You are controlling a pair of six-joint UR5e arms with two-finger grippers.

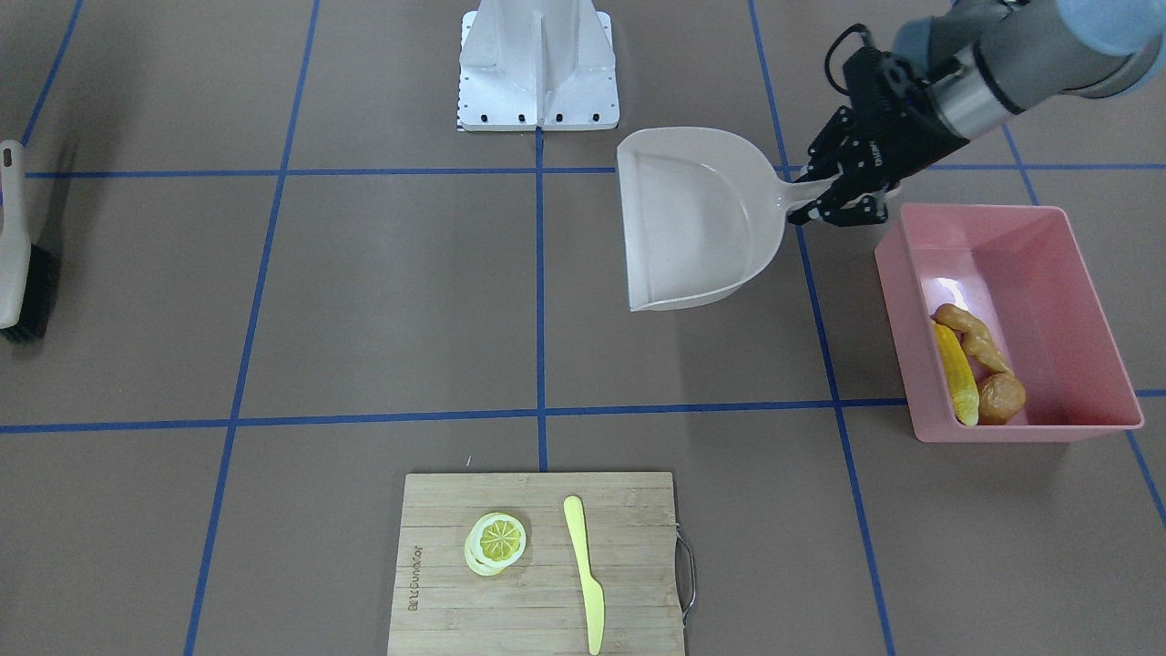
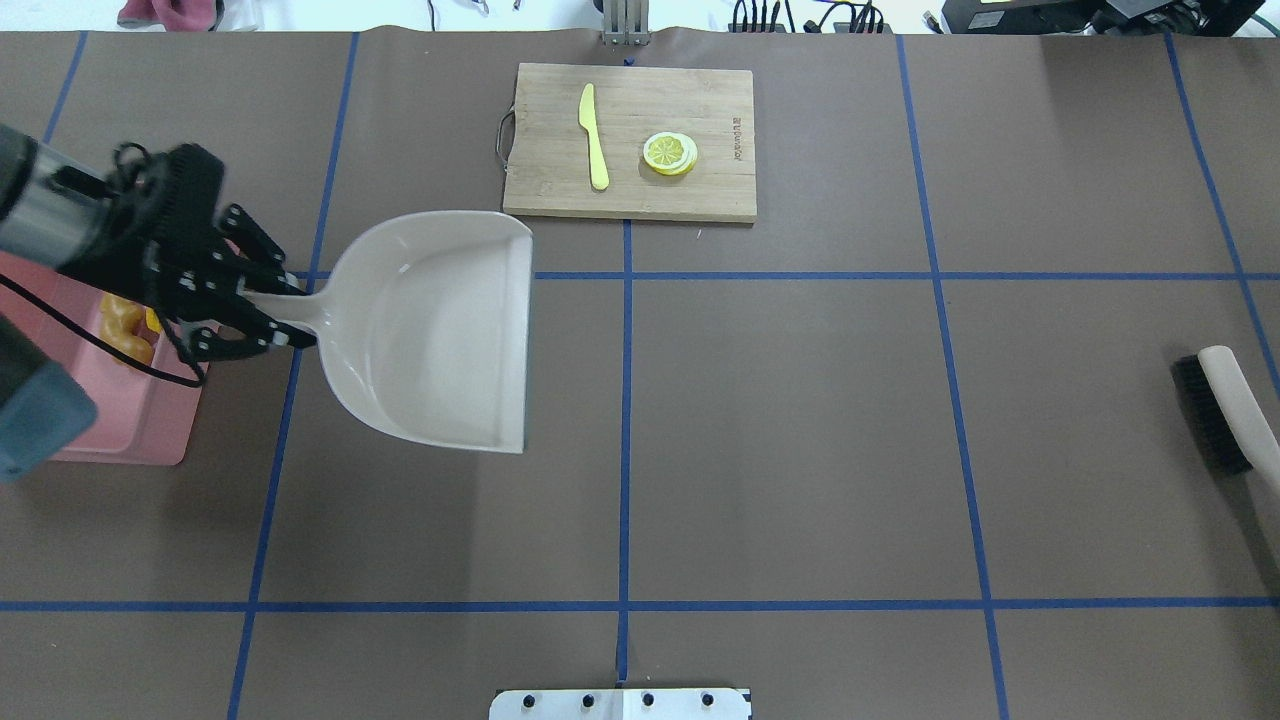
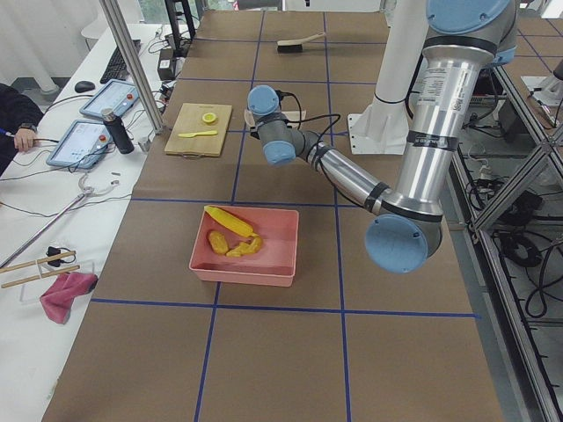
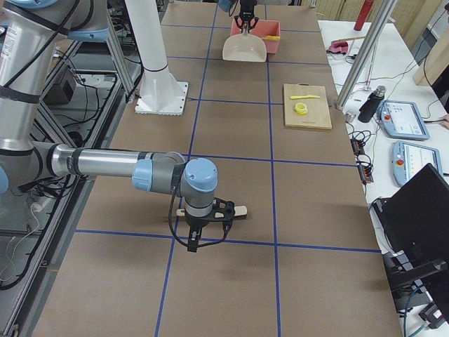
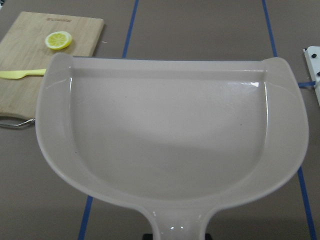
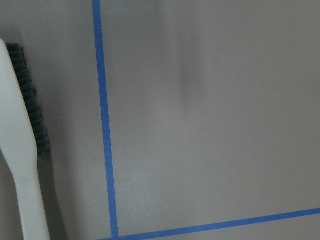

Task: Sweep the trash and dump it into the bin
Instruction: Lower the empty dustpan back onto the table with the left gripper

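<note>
A brown table taped into blue squares. At its left-arm end sits the pink bin. Just beside it is the beige dustpan, its handle clamped in the left gripper. Far off, the right gripper hangs by the brush; its jaws stand wide open. Inside the bin, huddled at one end, lie the corn cob, ginger root and potato.
</note>
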